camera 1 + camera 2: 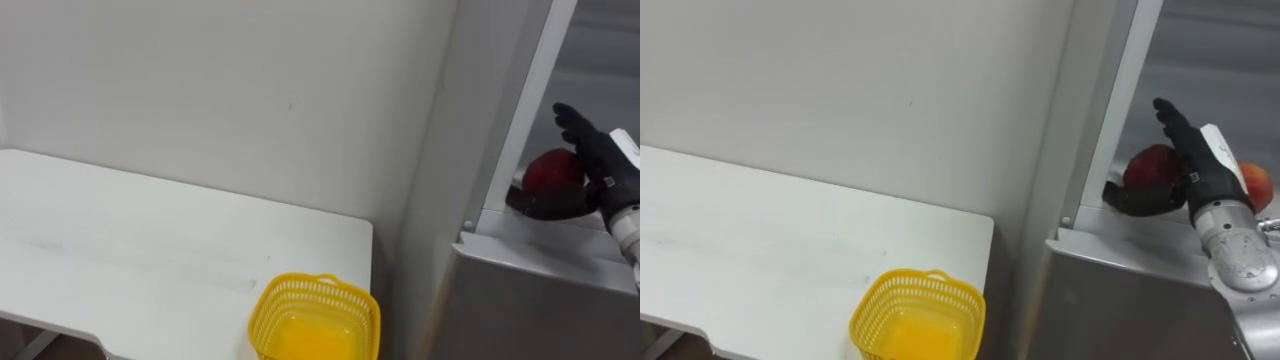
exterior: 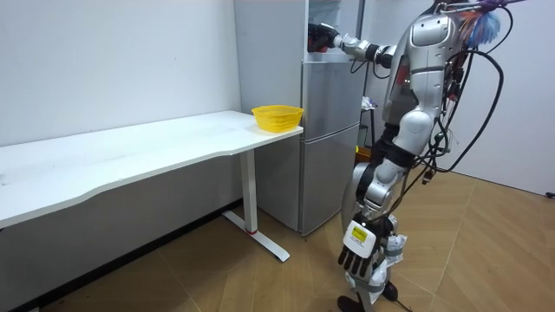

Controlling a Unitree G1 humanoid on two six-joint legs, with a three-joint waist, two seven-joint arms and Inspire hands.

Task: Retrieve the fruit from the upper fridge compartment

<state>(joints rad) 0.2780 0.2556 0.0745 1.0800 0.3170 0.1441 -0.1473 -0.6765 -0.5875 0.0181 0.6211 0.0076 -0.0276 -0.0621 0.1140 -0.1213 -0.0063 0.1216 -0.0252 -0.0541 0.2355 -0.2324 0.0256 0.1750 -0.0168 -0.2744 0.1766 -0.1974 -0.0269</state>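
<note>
White wall (image 1: 890, 100) runs behind a white table (image 1: 760, 230) on the left. At the table's right end stands a yellow basket (image 1: 920, 310) of open mesh, close to the edge. Just right of the table is a grey fridge (image 1: 1120, 290) with its upper compartment open. On the ledge of that compartment is the red apple (image 1: 1150, 165), round and dark red with a dull shine. A second apple (image 1: 1257, 185), lighter and orange-red, lies further right, behind the wrist. The right hand (image 1: 1200, 175) reaches into the compartment with its palm against the red apple's right side. Its fingers (image 1: 1170, 115) point straight up, held close together and not closed. Its thumb (image 1: 1135, 200) sweeps out below and in front of the fruit, so the red apple sits in the gap between thumb and fingers. Whether the thumb touches it cannot be told. In the room view the robot stands upright before the fridge, and its left hand (image 2: 360, 250) hangs low by its leg with relaxed fingers, holding nothing.
</note>
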